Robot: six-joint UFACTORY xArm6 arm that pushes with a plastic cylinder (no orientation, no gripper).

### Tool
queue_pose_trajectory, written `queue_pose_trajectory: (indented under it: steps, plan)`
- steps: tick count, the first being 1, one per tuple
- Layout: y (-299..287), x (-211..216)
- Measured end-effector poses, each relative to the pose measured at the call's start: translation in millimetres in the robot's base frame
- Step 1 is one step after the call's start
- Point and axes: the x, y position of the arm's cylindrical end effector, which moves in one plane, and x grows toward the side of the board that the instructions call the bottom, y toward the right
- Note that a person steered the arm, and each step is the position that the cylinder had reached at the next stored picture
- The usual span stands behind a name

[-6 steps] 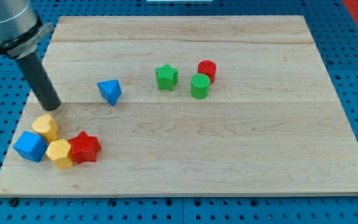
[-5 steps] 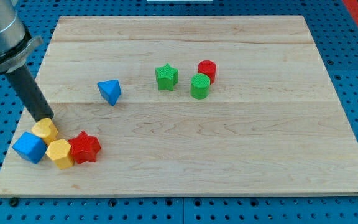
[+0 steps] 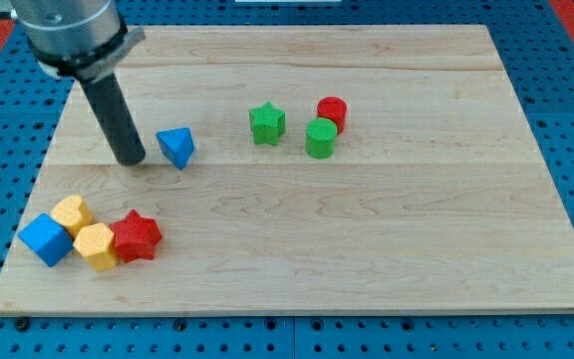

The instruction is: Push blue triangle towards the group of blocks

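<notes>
The blue triangle (image 3: 176, 147) lies on the wooden board (image 3: 367, 239), left of centre. My tip (image 3: 133, 159) stands just to its left, a small gap apart. A group of blocks sits at the lower left: a blue cube (image 3: 46, 239), a yellow block (image 3: 72, 213), a second yellow block (image 3: 96, 245) and a red star (image 3: 136, 236). Another cluster lies right of the triangle: a green star (image 3: 266, 123), a green cylinder (image 3: 320, 138) and a red cylinder (image 3: 332, 111).
The board rests on a blue perforated table (image 3: 8, 120). The arm's dark rod and grey body (image 3: 68, 30) reach in from the upper left.
My tip has moved up and to the right, from beside the yellow block at the lower left to just left of the blue triangle. That yellow block and the blue cube have shifted slightly; the other blocks have not visibly moved.
</notes>
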Motion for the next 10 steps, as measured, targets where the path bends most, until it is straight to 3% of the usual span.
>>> queue_pose_trajectory:
  steps: [1, 2, 3, 5, 7, 8, 10]
  plan:
    - [-34, -22]
    - [-9, -44]
    - [32, -39]
    - [2, 15]
    - [36, -44]
    - [83, -32]
    - [43, 45]
